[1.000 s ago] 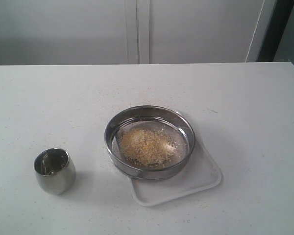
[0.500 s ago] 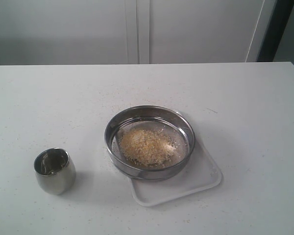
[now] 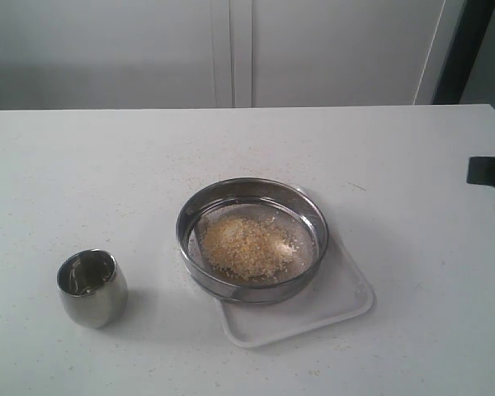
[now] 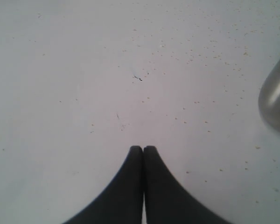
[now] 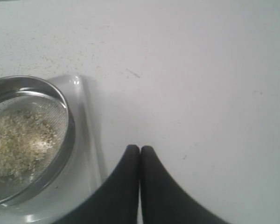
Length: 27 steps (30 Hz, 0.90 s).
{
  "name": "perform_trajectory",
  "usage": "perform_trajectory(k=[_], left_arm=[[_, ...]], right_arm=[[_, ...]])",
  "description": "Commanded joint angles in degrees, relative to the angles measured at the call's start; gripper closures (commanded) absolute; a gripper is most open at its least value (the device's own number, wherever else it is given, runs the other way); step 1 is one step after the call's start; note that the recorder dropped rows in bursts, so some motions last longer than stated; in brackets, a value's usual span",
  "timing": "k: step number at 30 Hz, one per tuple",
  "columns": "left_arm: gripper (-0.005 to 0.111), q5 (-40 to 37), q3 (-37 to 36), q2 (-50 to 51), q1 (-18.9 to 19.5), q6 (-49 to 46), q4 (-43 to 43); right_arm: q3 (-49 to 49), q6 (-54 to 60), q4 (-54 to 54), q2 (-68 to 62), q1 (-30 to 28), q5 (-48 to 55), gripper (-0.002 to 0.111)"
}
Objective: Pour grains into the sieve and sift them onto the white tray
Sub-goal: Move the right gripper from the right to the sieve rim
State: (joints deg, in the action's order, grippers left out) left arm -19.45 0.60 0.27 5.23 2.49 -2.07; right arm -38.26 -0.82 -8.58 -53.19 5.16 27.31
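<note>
The round steel sieve point(image 3: 252, 239) rests on the white tray point(image 3: 330, 309) near the table's middle, holding a heap of yellow and pale grains point(image 3: 246, 246). The right wrist view shows the sieve point(image 5: 60, 140), grains point(image 5: 18, 144) and tray point(image 5: 91, 154) too. My right gripper point(image 5: 140, 149) is shut and empty, above bare table beside the tray; a dark part of the right arm point(image 3: 491, 172) shows at the exterior view's right edge. My left gripper point(image 4: 143, 149) is shut, holding nothing, over the table near the steel cup point(image 4: 275, 100).
The small steel cup point(image 3: 91, 287) stands upright at the front left of the white table point(image 3: 107, 165). Stray grains speckle the tabletop point(image 4: 200, 51) around it. A pale wall with panel seams runs behind the table's far edge.
A dark part of the right arm has come into the exterior view at the right edge. The sieve, the tray and the cup have not moved.
</note>
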Motion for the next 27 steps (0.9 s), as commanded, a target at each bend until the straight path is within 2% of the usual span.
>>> perform_trajectory(k=[1,18,27], left_arm=[[0.107,-0.9,-0.6,-0.3,0.0,-0.2,-0.9],[0.107,-0.9,-0.6,-0.3,0.0,-0.2,-0.9],[0.107,-0.9,-0.6,-0.3,0.0,-0.2,-0.9]], right_arm=[[-4.6,7.9,-7.9,-8.1,0.1,1.8,0.108],[-23.4,11.2,-10.2,-32.1,9.2,7.4,0.108],[-33.5,11.3,-9.6,-43.5,12.2,16.0,0.108]])
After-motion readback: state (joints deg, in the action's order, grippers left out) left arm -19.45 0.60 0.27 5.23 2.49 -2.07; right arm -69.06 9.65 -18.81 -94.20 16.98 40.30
